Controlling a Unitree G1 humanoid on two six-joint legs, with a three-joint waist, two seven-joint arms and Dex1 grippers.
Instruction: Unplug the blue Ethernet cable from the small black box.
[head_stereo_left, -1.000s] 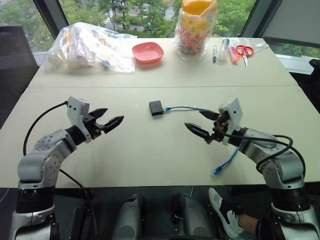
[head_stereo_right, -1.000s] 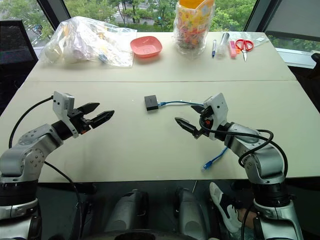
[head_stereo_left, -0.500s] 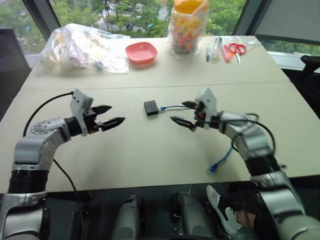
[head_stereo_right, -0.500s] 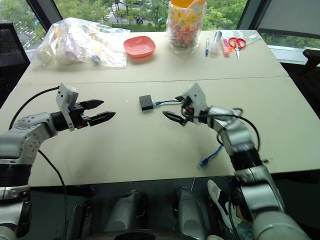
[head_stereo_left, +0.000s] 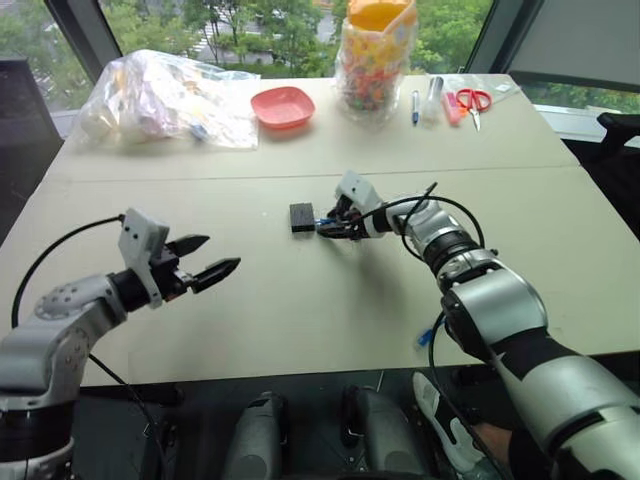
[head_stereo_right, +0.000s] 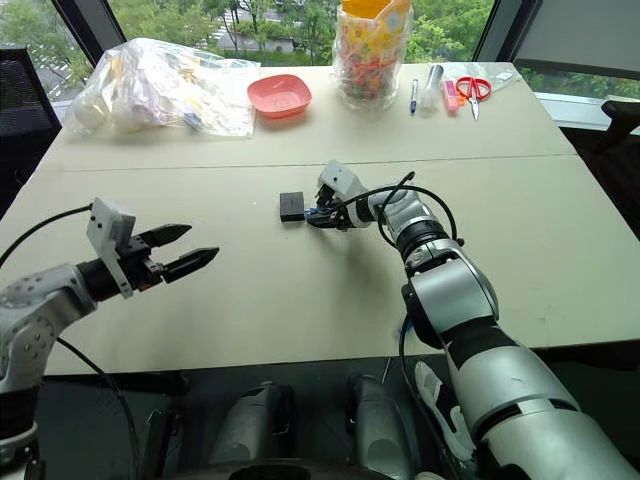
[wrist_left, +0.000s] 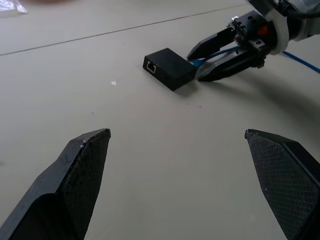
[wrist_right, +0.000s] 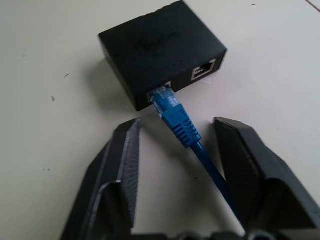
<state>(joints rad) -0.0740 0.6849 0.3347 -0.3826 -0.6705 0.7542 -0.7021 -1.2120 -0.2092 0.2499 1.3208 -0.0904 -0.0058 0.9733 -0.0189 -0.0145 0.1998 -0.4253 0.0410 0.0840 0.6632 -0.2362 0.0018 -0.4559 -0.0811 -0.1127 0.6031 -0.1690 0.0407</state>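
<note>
Right wrist view: small black box flat on the bench, blue Ethernet cable seated in its side port, right pincer straddling the plug boot, fingers part-closed, neither touching it. Left pincer spread wide, empty, well apart from the box. Risk: the box is unrestrained, so a pull may drag it along; an unpressed latch tab may keep the plug locked.

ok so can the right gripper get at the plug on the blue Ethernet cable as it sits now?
Probably yes. The right gripper already straddles the blue Ethernet cable just behind its plug, which sits in the small black box. Its fingers flank the cable without touching it, and nothing lies between them and the plug.
</note>
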